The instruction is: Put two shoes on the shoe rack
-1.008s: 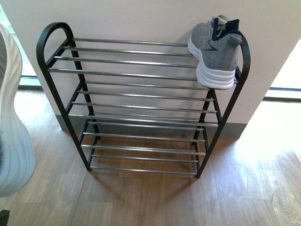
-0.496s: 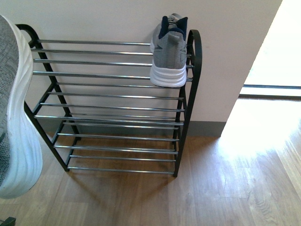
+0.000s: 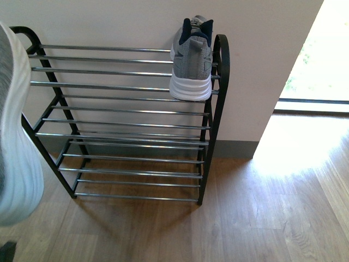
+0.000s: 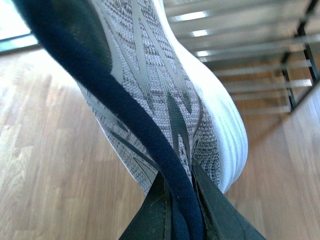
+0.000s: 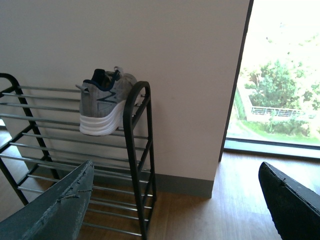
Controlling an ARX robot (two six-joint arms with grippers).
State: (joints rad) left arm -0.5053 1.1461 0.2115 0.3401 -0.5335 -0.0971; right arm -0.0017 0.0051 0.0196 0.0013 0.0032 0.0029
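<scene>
While you look through the front camera, a shoe rack point(image 3: 224, 65) with a black frame and silver bars stands on a wooden floor point(image 3: 262, 218) against a pale wall point(image 3: 109, 22). One grey knit sneaker point(image 3: 191, 65) sits at the right end of the top tier, just beside the arched end of the frame. Its white heel faces you and its toe points at the wall.

A second grey sneaker point(image 3: 13, 136) fills the left edge of this view. It is close to the camera, blurred and cropped, with its ribbed white sole turned towards you. It covers the rack's left end in the picture, so you cannot tell how near the two are.

From the left wrist camera, your left gripper point(image 4: 178, 175) is pinched on that sneaker's navy collar, one dark finger on each side. The grey knit side and white sole rise away from the gripper, with the rack's bars behind them.

From the right wrist camera, your right gripper point(image 5: 175, 170) is spread wide with nothing between its fingers. Beyond it you see the rack, the sneaker on the top tier, and a bright window point(image 5: 280, 85) with greenery outside.
</scene>
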